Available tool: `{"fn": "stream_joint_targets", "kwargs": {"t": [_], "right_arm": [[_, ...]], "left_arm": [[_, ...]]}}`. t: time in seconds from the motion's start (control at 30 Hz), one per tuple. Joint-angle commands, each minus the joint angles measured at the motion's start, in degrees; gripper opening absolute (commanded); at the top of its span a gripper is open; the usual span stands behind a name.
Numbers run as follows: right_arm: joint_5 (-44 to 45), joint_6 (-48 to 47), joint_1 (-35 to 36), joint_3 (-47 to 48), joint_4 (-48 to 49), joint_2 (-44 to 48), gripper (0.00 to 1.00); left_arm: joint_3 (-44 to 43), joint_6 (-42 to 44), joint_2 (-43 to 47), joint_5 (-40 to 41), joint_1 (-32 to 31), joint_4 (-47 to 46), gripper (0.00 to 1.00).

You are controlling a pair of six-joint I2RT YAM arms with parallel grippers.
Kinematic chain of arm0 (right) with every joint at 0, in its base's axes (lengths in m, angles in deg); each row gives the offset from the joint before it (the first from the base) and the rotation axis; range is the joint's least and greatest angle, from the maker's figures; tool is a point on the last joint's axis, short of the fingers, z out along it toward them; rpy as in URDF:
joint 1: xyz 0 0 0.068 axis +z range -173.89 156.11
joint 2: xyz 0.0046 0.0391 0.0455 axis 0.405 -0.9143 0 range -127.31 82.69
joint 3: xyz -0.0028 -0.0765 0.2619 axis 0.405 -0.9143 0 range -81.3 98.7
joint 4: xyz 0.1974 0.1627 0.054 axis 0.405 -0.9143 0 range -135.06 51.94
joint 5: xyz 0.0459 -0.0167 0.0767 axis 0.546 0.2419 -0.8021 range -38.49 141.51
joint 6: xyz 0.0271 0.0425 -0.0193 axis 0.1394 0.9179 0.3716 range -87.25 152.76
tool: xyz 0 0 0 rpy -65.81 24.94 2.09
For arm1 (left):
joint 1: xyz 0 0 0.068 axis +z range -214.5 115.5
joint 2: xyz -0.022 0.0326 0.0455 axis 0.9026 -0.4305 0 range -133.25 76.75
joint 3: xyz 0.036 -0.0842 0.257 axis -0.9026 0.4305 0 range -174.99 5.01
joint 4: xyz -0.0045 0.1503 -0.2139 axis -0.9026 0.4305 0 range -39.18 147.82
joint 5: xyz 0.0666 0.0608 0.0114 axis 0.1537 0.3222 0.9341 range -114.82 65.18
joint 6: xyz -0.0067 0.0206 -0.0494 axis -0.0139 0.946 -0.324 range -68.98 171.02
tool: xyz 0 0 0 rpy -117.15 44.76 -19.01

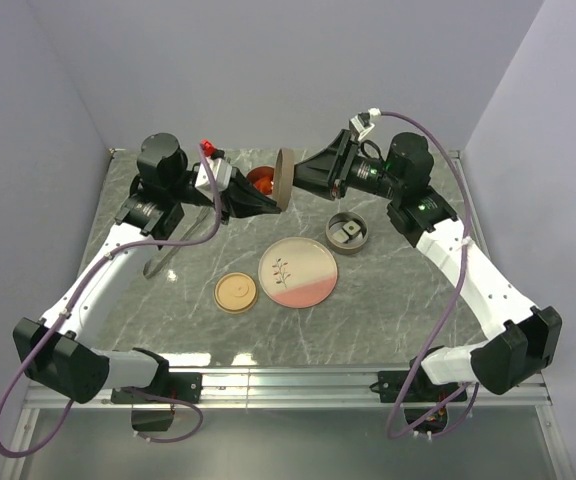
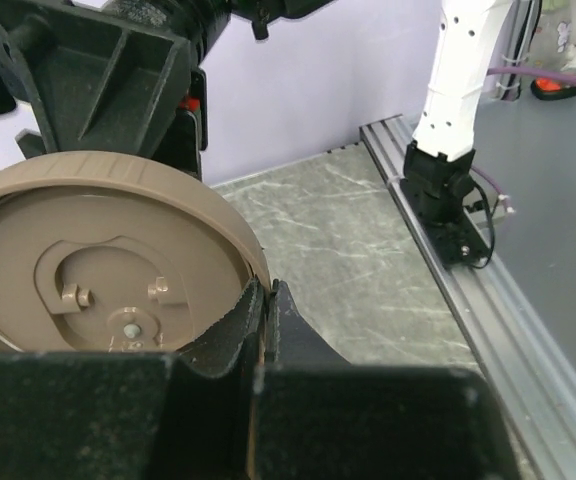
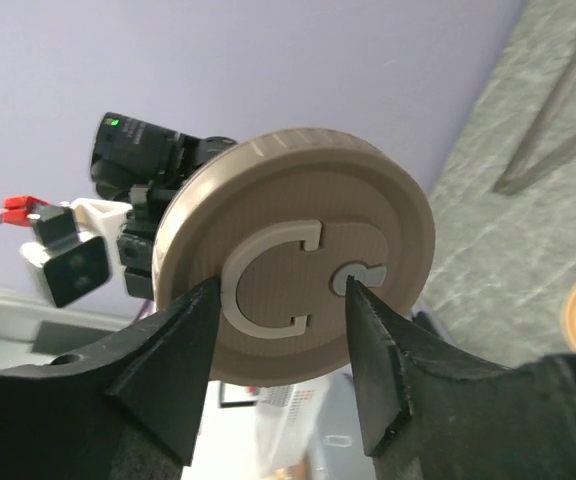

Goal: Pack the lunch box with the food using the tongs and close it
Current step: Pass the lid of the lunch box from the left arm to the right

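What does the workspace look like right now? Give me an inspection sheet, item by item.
Surface: grey marble-look table, no spills seen.
Job's things: brown round lid held on edge in the air; tongs lying on the table; round brown container beside the plate.
Clutter: tan disc left of the plate; red-orange thing behind the lid, unclear.
Grippers: left hand shut on the lid's rim; right hand open astride its C-shaped handle.
Cables: purple cable on each arm.
Surroundings: lilac walls, metal rail.

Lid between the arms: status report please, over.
Left gripper shut on lid rim. Right gripper open, straddling its tan handle. Tongs lying on table, not held.
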Motion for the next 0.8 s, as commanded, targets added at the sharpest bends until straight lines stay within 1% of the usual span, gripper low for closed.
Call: {"fn": "stream_joint_targets", "kwargs": {"t": [0.0,0.07,0.1,0.17,0.33,0.47,0.6,0.77], "right_arm": [[2.8,-9.0,1.2,2.5,-7.7,1.2,0.58],[5.3,-13.1,1.1,4.3,-11.8,1.0,0.57],[6.1,-14.3,1.2,4.9,-12.9,1.0,0.55],[8.9,-18.2,1.2,7.0,-16.7,0.9,0.53],[14.5,-25.0,1.2,9.7,-23.0,1.2,0.50],[16.8,-27.2,1.2,9.5,-26.7,1.6,0.46],[19.0,-29.3,1.2,10.0,-29.2,1.7,0.45],[19.5,-30.9,1.4,9.4,-30.7,2.0,0.45]], "left_arm": [[-0.1,-4.9,0.9,-1.7,-0.8,-10.1,0.00],[-1.7,-2.4,0.8,-1.5,-0.8,-5.0,0.00],[-2.4,0.0,0.7,-1.2,-0.8,-3.5,0.00],[-2.7,1.3,0.9,-0.8,-0.8,-1.5,0.00],[-2.0,-0.2,0.9,0.8,-0.8,-4.1,0.00],[-2.8,0.1,0.6,2.0,-0.8,-4.0,0.00],[-3.6,1.2,0.3,3.1,-0.8,-3.2,0.00],[-3.6,0.5,0.3,4.3,-0.8,-3.9,0.00]]}}
